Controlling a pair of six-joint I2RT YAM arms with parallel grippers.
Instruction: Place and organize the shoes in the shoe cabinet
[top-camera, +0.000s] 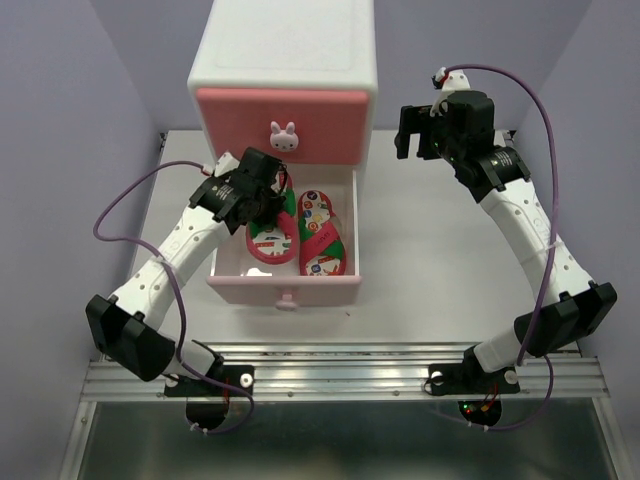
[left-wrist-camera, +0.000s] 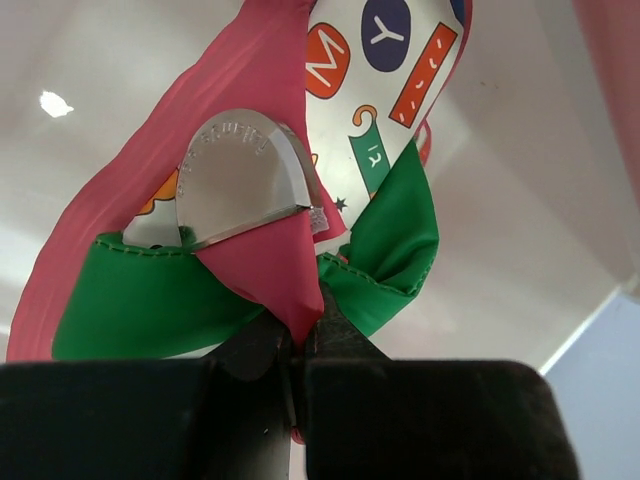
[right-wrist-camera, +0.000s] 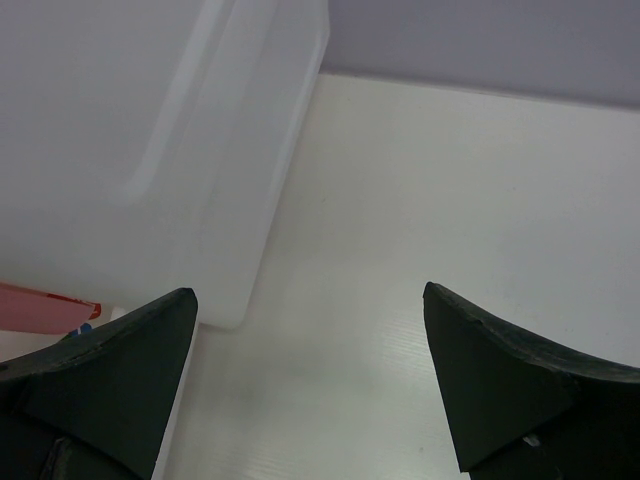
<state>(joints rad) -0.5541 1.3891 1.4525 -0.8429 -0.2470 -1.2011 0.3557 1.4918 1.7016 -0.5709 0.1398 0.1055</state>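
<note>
The left gripper (top-camera: 267, 206) is clamping a sandal (top-camera: 275, 245) by its strap over the drawer (top-camera: 330, 283), sole running twelve-to-six; the right gripper (top-camera: 412, 132), at two o'clock, is gaping empty.

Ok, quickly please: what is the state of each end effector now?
Left end effector: closed on the red sandal's strap.
Right end effector: open, holding nothing.
</note>
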